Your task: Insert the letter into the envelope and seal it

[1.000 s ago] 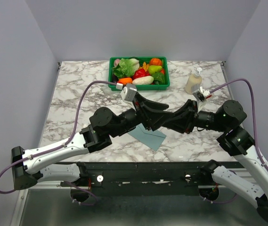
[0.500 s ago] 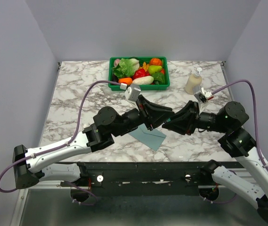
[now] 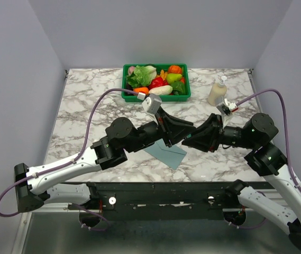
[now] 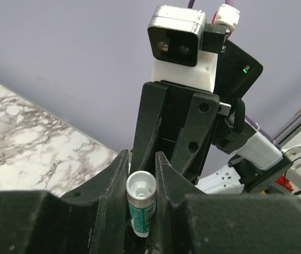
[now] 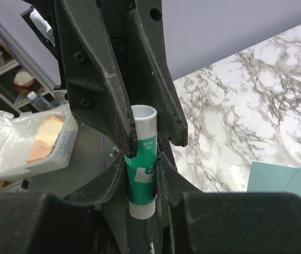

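The envelope (image 3: 167, 154) lies flat on the marble table (image 3: 87, 106), near the front edge and between the two arm bases. Its far edge is covered by the grippers in the top view. In the right wrist view only one teal end (image 5: 277, 182) shows, cut off by the gripper body. The flap side faces up, and the letter cannot be seen in any view.

Directly above the envelope, raised off the table, the left gripper (image 4: 141, 169) and the right gripper (image 5: 142, 165) meet tip to tip. Between them is a glue stick (image 5: 143, 138), a white tube with a green label.

- Right gripper: the fingers (image 5: 163, 174) are clamped on the lower half of the tube.
- Left gripper: the fingers (image 4: 119, 177) are closed against both sides of the other end. The tube's open white end faces the left wrist camera.

Arm pose: the left arm runs from its base at the near left, bends at the elbow and extends its forearm to the right. The right arm mirrors it from the near right. Both grippers lie roughly level.

In the top view the glue stick is hidden between the overlapping fingers.

At the far edge of the table stand a green basket (image 3: 125, 84) of vegetables and a pump bottle (image 3: 217, 92), well apart from the envelope.
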`<state>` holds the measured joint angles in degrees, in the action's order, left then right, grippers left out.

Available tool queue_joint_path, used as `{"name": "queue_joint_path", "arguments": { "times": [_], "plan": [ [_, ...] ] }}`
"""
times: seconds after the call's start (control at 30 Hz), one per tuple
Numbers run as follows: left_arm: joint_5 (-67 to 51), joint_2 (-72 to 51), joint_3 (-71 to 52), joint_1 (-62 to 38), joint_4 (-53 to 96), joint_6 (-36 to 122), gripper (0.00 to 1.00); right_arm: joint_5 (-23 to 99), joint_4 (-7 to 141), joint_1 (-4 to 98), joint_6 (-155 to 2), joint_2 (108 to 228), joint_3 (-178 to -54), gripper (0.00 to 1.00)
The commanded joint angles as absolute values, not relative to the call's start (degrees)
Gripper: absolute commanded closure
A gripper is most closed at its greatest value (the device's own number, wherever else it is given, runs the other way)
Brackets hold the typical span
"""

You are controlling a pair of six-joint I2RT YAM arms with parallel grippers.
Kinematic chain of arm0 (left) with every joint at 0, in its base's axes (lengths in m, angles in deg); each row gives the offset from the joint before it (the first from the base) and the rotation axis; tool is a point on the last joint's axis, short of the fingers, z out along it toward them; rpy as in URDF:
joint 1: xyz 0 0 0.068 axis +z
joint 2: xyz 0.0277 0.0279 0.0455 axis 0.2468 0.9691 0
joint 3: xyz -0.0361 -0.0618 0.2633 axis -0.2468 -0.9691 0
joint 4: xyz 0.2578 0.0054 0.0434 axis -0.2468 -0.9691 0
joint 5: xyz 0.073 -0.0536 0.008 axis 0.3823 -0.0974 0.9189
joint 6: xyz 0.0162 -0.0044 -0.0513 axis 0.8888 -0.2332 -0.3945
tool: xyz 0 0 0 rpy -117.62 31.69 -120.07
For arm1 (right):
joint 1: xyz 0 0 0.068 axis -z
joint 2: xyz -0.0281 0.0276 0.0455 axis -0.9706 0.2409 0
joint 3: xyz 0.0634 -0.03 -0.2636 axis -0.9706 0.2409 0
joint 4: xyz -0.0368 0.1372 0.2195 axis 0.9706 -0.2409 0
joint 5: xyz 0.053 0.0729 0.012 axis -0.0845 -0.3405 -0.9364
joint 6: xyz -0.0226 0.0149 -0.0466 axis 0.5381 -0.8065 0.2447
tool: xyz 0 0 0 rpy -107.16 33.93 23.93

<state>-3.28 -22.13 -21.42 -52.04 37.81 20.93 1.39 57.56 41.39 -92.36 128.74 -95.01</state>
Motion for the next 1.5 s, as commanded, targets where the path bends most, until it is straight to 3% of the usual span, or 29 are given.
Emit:
{"name": "queue_joint_path", "arguments": {
  "times": [0.0,0.2,0.57,0.67,0.73,0.83,0.87,0.9,0.93,1.03,1.07,1.2,1.47],
  "plan": [
    [-8.0,-21.5,-18.1,-52.3,29.3,24.8,1.00,-0.8,57.9,41.3,-92.6,129.5,-96.7,0.70],
    [-9.5,-22.0,-17.2,-52.2,26.3,26.6,1.00,-1.1,57.5,41.3,-92.5,129.7,-97.1,0.60],
    [-13.1,-19.4,-10.9,-52.2,18.2,31.2,1.00,-2.9,56.1,41.3,-91.7,130.2,-97.9,0.63],
    [-13.9,-18.9,-9.9,-51.9,16.8,31.8,1.00,-3.4,56.0,41.3,-91.7,130.3,-97.9,0.77],
    [-14.1,-18.7,-9.5,-51.9,16.6,31.9,1.00,-3.5,56.0,41.3,-91.7,130.3,-97.9,0.92],
    [-14.4,-18.5,-9.2,-51.8,16.0,32.0,1.00,-3.4,56.1,41.3,-91.8,130.3,-97.5,0.99],
    [-14.2,-18.5,-9.1,-51.7,15.9,32.0,0.94,-3.4,56.1,41.3,-91.8,130.3,-97.4,0.99],
    [-13.6,-18.6,-9.0,-51.5,15.8,32.2,0.83,-3.4,56.3,41.2,-92.1,130.2,-97.0,0.99],
    [-13.2,-18.7,-8.9,-51.6,15.9,32.4,0.55,-3.4,56.6,41.3,-92.3,130.2,-96.7,0.99],
    [-10.5,-20.6,-9.1,-51.1,17.2,32.7,0.28,-3.4,57.1,41.3,-92.9,129.8,-95.8,0.99],
    [-9.6,-21.7,-9.2,-50.8,17.8,32.6,0.23,-3.4,57.1,41.3,-92.8,129.7,-95.6,0.99],
    [-7.4,-24.4,-10.6,-50.1,21.5,31.9,0.17,-2.0,57.3,41.3,-93.1,128.5,-95.0,0.99],
    [-8.9,-25.9,-14.9,-50.0,26.0,27.3,0.19,-2.0,57.5,41.3,-93.2,128.4,-94.9,0.99]
  ]
}}
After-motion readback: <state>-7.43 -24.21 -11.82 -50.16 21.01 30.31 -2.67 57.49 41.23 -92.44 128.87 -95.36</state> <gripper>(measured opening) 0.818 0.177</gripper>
